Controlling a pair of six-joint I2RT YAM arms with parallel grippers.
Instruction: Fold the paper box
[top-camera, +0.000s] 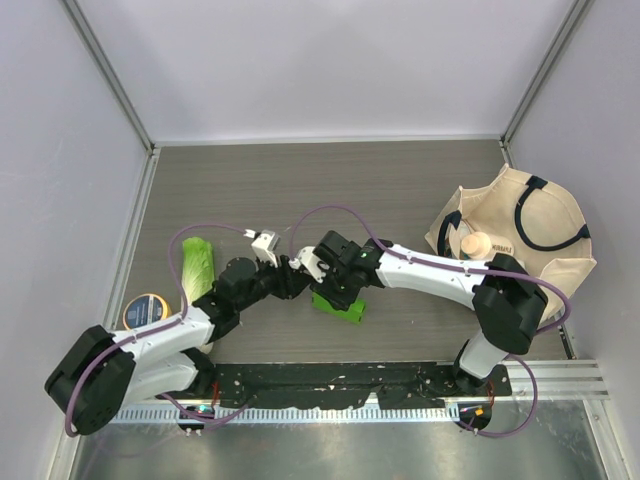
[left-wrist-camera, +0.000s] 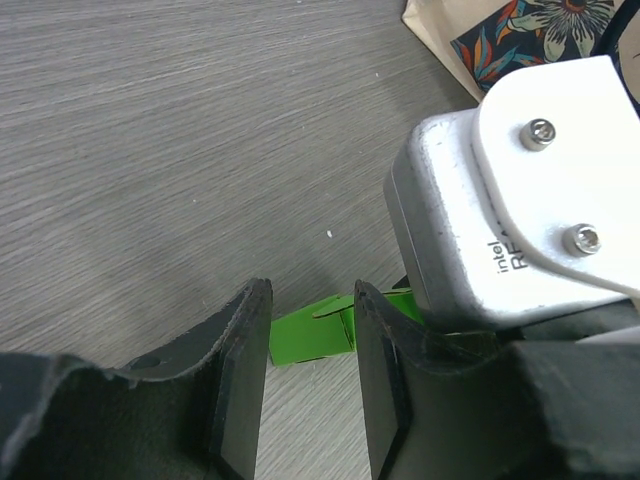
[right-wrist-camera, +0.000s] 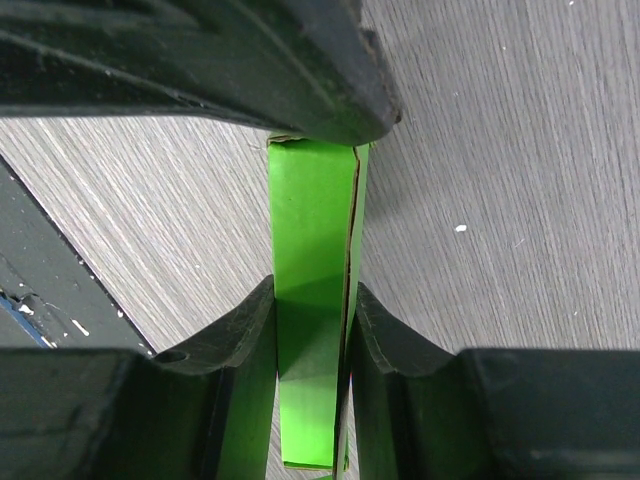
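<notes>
Top external view: on the grey table (top-camera: 300, 180), a beige tote bag (top-camera: 520, 225) lies to the right of the green paper box (top-camera: 340, 308) and a cabbage (top-camera: 197, 268) to its left. The right gripper (right-wrist-camera: 312, 300) pinches the box by both sides. The left gripper (left-wrist-camera: 312, 300), its jaws narrowly apart, sits at the box's end; it is not gripping.

**Grey wood-grain worktop** (top-camera: 330, 180), top view, closed in by pale walls (top-camera: 320, 70) on three sides. Left: a long pale-green and white cabbage (top-camera: 197, 268) lies lengthwise, with a round yellow-and-dark tin (top-camera: 146, 311) just beside its near end. Right: a beige tote bag (top-camera: 560, 262) sits slumped open. Near centre: the bright green paper box (top-camera: 340, 308); whether it touches the surface cannot be told.
</notes>
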